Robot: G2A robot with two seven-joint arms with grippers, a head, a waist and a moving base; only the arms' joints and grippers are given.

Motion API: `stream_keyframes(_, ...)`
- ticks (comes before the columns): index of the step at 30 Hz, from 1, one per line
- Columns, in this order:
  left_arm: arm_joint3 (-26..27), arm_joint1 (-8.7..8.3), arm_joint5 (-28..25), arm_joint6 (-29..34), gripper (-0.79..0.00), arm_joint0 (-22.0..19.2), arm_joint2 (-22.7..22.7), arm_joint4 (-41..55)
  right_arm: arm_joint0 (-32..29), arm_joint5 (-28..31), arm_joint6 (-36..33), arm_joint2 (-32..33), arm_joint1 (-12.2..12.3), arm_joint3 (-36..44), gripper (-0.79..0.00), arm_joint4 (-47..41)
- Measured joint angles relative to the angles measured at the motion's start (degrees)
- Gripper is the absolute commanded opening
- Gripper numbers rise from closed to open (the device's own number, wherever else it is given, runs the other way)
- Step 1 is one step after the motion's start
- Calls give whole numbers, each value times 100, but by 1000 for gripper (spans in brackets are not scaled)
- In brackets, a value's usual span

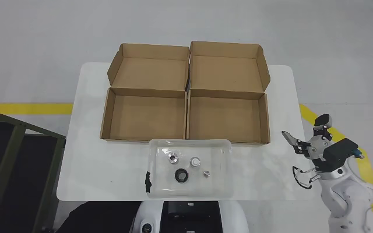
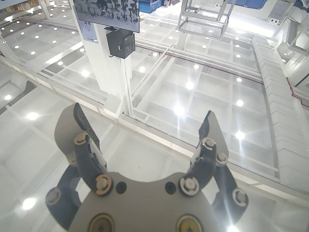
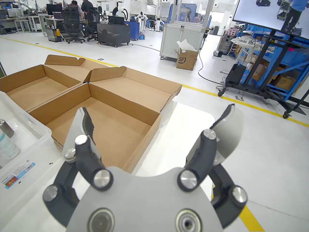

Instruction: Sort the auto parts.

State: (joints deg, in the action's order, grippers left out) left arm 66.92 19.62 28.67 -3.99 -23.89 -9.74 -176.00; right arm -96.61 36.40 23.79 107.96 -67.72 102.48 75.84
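Sorting not begun. Small metal auto parts [image 1: 173,157] sit in clear plastic tray [image 1: 224,175], near brown cardboard boxes [image 1: 143,116]. Left gripper [image 2: 143,112], right gripper [image 3: 157,112] both spread, holding nothing. Next: descend onto one part.

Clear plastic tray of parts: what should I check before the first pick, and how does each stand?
Clear plastic tray holds four small parts: ok.
Two brown cardboard boxes open and empty: ok.
Right gripper, jaws open, empty: ok.
Right gripper over the tray: not ok, out at the white table's edge.
Left gripper, jaws open, empty: ok.
Left gripper facing the table: not ok, faces the ceiling.
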Motion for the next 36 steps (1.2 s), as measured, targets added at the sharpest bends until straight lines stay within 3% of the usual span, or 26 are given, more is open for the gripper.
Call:
stream_keyframes(20, 0, 0, 0, 0, 0, 0, 0, 0, 8, 39, -60, -29, 4, 28, 0, 24)
stream_keyframes(26, 0, 0, 0, 0, 0, 0, 0, 0, 148, 471, -560, -239, 63, 282, 0, 377)
stream_keyframes(36, 0, 0, 0, 0, 0, 0, 0, 0, 382, 1794, -1383, -908, 196, 1085, 0, 1154)
